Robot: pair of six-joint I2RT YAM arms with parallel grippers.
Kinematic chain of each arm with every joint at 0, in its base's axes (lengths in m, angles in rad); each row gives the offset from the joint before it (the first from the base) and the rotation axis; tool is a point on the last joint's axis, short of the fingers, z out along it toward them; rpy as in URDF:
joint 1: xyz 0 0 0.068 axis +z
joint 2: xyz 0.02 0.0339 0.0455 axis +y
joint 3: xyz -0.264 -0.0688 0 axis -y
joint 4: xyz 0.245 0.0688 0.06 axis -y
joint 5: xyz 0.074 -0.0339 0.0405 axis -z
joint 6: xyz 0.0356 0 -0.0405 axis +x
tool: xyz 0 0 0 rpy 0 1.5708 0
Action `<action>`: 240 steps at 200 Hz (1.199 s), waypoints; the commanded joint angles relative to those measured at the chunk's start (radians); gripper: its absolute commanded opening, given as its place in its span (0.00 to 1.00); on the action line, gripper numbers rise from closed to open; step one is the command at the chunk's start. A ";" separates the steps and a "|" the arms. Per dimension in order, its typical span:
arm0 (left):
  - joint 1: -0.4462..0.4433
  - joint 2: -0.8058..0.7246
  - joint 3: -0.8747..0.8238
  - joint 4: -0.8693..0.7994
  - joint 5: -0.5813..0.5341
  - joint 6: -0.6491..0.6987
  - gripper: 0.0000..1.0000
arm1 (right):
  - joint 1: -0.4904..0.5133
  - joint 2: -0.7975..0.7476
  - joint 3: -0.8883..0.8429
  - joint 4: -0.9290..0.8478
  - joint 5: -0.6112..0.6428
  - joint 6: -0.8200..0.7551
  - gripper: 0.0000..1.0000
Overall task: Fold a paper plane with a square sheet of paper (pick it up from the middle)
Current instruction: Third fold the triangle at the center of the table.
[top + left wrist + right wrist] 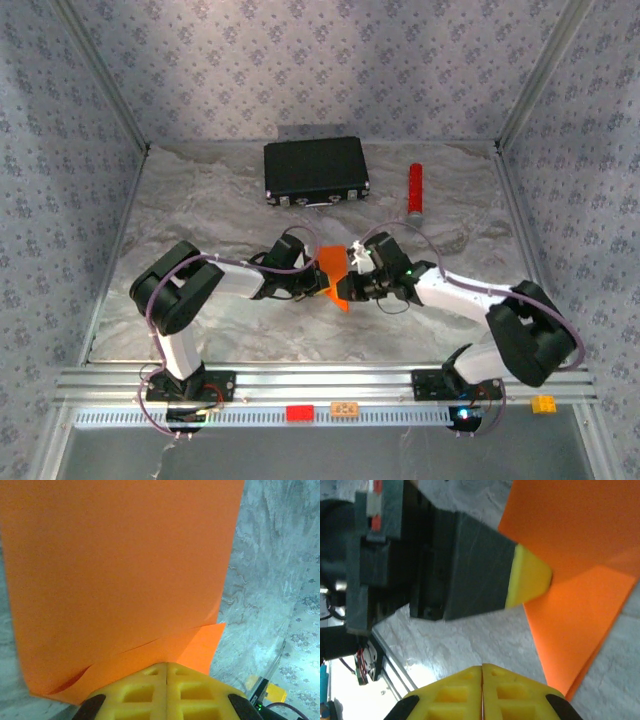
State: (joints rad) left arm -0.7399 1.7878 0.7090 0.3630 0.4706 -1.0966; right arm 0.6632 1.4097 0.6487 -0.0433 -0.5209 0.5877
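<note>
The square sheet of paper is bright orange, folded with a crease, and lying on the table between the two arms. My left gripper is shut on its lower edge, and the sheet spreads wide in front of that camera with a folded flap at the lower right. In the right wrist view one yellow finger of the left gripper pinches the orange paper. My right gripper is slightly open with nothing between its fingers, a little left of the paper's edge. From above it sits just right of the sheet.
A black case lies at the back of the marbled table, and a red cylinder stands to its right. Small red, orange and yellow blocks sit on the front rail. Patterned walls enclose three sides.
</note>
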 commanded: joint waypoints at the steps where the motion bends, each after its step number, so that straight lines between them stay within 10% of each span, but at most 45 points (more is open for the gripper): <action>1: 0.005 0.003 -0.009 -0.078 -0.044 0.021 0.00 | -0.004 0.075 0.035 0.015 -0.009 0.020 0.10; 240: -0.035 -0.023 0.063 -0.133 -0.065 0.041 0.04 | -0.007 0.226 -0.069 -0.023 0.050 0.064 0.02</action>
State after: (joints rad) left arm -0.7753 1.7298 0.7570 0.2462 0.4259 -1.0489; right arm 0.6521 1.5906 0.6121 0.0345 -0.5285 0.6403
